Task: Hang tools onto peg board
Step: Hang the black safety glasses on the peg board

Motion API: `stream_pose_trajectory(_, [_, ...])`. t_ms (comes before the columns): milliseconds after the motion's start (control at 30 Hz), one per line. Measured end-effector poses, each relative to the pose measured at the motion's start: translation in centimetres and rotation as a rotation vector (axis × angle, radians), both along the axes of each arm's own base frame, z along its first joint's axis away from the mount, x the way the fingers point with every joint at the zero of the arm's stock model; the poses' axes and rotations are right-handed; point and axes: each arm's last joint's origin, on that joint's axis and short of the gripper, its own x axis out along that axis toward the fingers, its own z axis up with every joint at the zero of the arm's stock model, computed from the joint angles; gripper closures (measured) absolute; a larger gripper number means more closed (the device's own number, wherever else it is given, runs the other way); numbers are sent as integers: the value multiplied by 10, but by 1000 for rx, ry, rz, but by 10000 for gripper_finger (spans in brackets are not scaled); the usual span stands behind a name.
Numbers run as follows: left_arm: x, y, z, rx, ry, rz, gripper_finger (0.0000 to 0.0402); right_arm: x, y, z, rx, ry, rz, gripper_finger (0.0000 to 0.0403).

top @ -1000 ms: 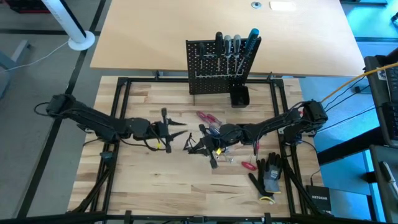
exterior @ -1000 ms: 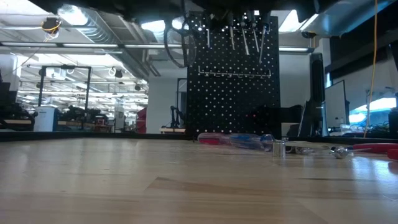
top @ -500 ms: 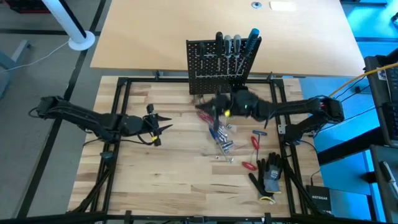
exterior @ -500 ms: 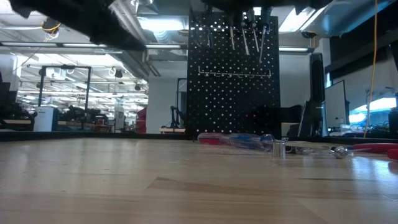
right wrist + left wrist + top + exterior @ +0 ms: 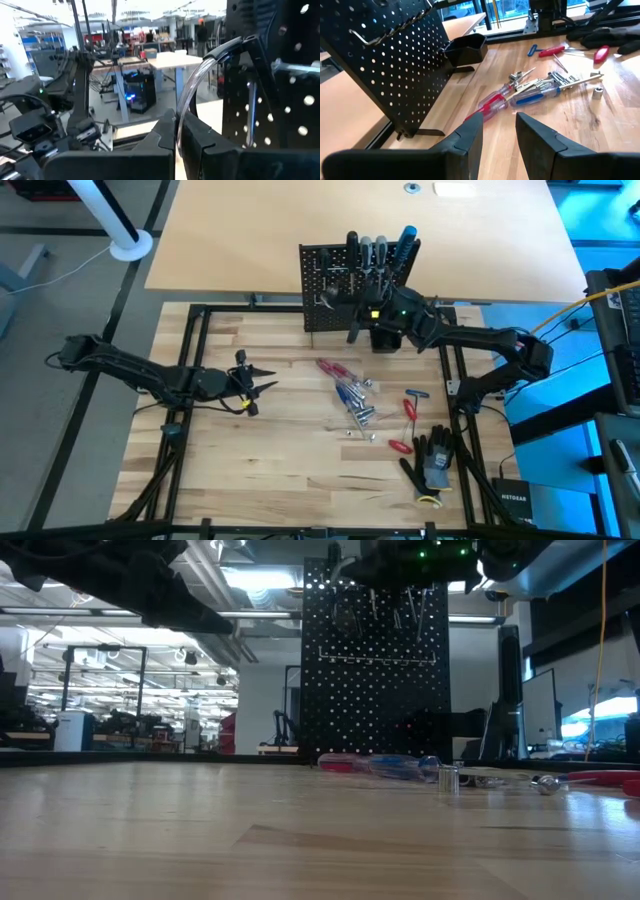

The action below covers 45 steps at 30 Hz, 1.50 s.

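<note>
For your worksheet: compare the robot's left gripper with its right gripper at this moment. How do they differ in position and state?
The left gripper hovers over the table, far from the peg board; the right gripper is up against the board's front.
The left gripper's fingers are apart and empty; the right gripper is shut on a pair of clear safety glasses.
Both are dark, two-fingered.

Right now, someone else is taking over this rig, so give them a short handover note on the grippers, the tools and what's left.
Right gripper: shut on a pair of clear safety glasses, held up at the front of the peg board.
Left gripper: open, empty, hovering over the left side of the table.
Done: several screwdrivers already stand along the board's top edge.
Left: hang the held glasses, then the pile at table centre, red and blue screwdrivers with loose metal bits, and the red-handled tools near the black gloves.
</note>
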Motion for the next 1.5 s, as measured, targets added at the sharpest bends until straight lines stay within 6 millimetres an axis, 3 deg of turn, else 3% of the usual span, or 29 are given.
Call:
stream_pose_trajectory(200, [0,0,0,0,-1,0,295,-3,-10,1,2,-28,-7,391])
stream_pose_trajectory(567, [1,0,2,4,-16,-2,295,-14,-28,1,9,-37,193,391])
stream_pose_trajectory(1500, [1,0,2,2,-22,-1,295,-9,-32,-5,41,-40,101,391])
